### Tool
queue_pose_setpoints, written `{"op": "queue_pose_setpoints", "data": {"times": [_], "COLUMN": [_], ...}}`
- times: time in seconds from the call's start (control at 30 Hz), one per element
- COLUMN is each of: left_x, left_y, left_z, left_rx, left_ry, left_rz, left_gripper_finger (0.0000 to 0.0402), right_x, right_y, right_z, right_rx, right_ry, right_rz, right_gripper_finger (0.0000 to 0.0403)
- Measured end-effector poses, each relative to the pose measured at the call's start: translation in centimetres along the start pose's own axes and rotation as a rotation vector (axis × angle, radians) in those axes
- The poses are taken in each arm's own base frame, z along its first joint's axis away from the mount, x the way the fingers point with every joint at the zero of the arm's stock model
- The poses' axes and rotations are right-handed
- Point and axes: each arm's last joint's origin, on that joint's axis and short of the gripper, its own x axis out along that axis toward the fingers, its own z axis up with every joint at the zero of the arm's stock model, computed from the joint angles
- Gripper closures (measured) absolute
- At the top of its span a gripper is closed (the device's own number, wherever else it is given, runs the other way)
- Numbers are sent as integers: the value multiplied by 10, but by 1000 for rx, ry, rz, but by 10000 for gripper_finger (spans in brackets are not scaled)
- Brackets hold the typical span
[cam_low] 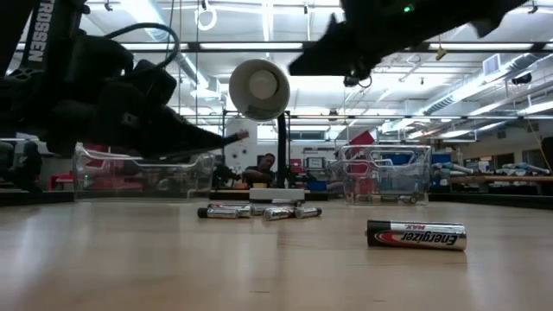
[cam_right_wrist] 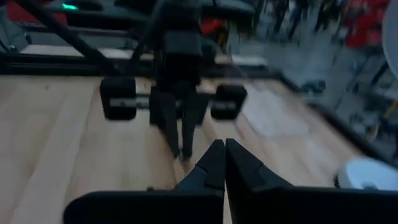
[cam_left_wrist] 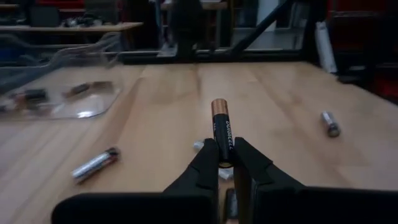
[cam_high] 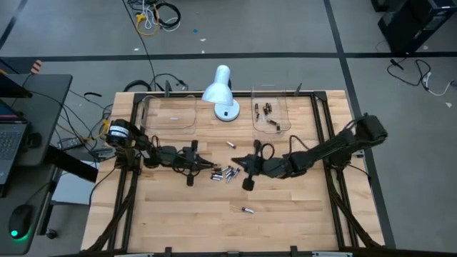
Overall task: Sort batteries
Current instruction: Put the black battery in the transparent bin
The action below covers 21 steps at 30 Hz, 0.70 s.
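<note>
My left gripper (cam_left_wrist: 225, 148) (cam_high: 209, 168) hovers by the table's middle, shut on a dark battery with a coppery end (cam_left_wrist: 221, 124). Just to its right, a cluster of silvery batteries (cam_high: 226, 173) (cam_low: 259, 212) lies on the wood. Single batteries lie apart: one toward the far side (cam_high: 230, 143), one near the front (cam_high: 248, 210) (cam_low: 416, 234). More dark batteries (cam_high: 269, 114) rest in the right clear tray (cam_high: 284, 107). My right gripper (cam_right_wrist: 219, 148) (cam_high: 240, 163) is shut and empty, facing the left gripper across the cluster. My left gripper pinches the dark battery by its dark rear end (cam_left_wrist: 225, 144) between the two fingertips. The fingers come nearly level from the table's left and lie along the battery. Its coppery end (cam_left_wrist: 219, 106) sticks out forward, and the battery is lifted clear of the table.
A white desk lamp (cam_high: 221, 89) stands at the far middle between two clear trays, the left one (cam_high: 168, 112) without batteries. Bare wood lies toward the near edge. A black frame (cam_high: 332, 150) borders the table. A laptop and cables sit off the table's left.
</note>
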Motion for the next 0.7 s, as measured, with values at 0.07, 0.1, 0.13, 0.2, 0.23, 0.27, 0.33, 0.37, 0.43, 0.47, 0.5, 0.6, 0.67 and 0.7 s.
{"op": "queue_pose_setpoints", "data": {"times": [0.07, 0.1, 0.13, 0.2, 0.23, 0.27, 0.33, 0.37, 0.43, 0.47, 0.5, 0.6, 0.67, 0.7], "left_x": [3, 5, 8, 11, 14, 17, 20, 22, 25, 26, 28, 30, 32, 33], "left_y": [-2, -3, -5, -7, -9, -10, -11, -11, -12, -12, -12, -11, -11, -11], "left_z": [3, 5, 7, 9, 11, 14, 16, 18, 21, 22, 23, 25, 27, 28], "left_rx": [-1, 0, 0, 0, 1, 1, 1, 1, 2, 5, 7, 8, 9, 9], "left_ry": [-15, -28, -40, -55, -66, -80, -96, -105, -122, -126, -132, -144, -155, -158], "left_rz": [-30, -39, -48, -66, -77, -82, -85, -88, -88, -88, -88, -80, -80, -80], "left_gripper_finger": [384, 384, 384, 384, 384, 384, 384, 384, 384, 384, 384, 384, 384, 384], "right_x": [9, 12, 16, 21, 23, 24, 27, 28, 30, 29, 29, 29, 29, 29], "right_y": [6, 8, 10, 13, 14, 16, 18, 19, 20, 20, 21, 22, 22, 22], "right_z": [-4, -6, -10, -16, -18, -20, -23, -25, -27, -26, -26, -26, -26, -26], "right_rx": [-17, -28, -45, -45, -46, -45, -40, -43, -40, -42, -43, -41, -40, -40], "right_ry": [-50, -67, -72, -96, -104, -113, -127, -124, -130, -132, -135, -142, -142, -141], "right_rz": [0, 0, -1, -1, -1, 2, 20, 26, 38, 43, 54, 97, 99, 99], "right_gripper_finger": [399, 397, 393, 384, 378, 372, 358, 350, 335, 328, 321, 305, 298, 296]}}
